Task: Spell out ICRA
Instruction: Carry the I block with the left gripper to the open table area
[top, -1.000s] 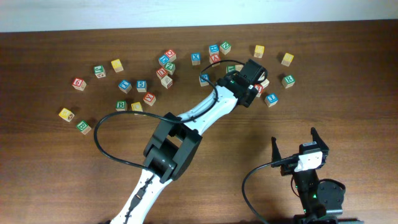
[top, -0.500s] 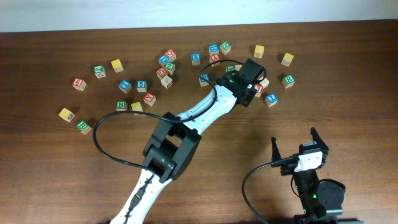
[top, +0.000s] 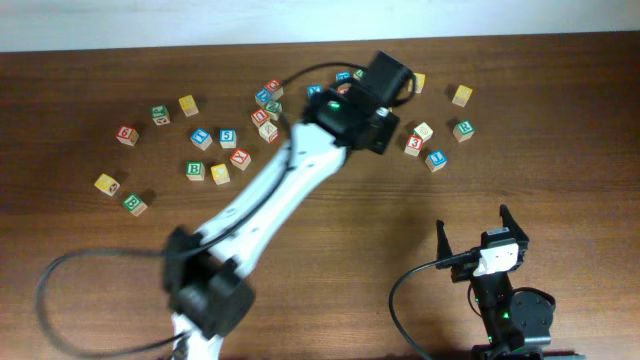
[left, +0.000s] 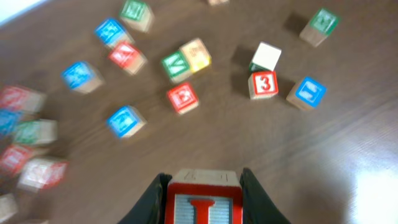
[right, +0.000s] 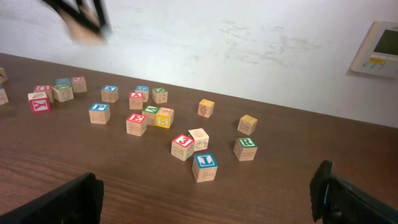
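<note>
Since a second ago the left arm has lifted away from the 3 block (top: 414, 143) — its left gripper (left: 203, 191) pinches the I block (left: 202, 208) by two opposite flat sides, off the table, near the 3 block. This small wooden cube is probably light, stiff and not fragile. The arm is stretched long. The right gripper (top: 472, 224) rests spread, well apart from the 3 block.
</note>
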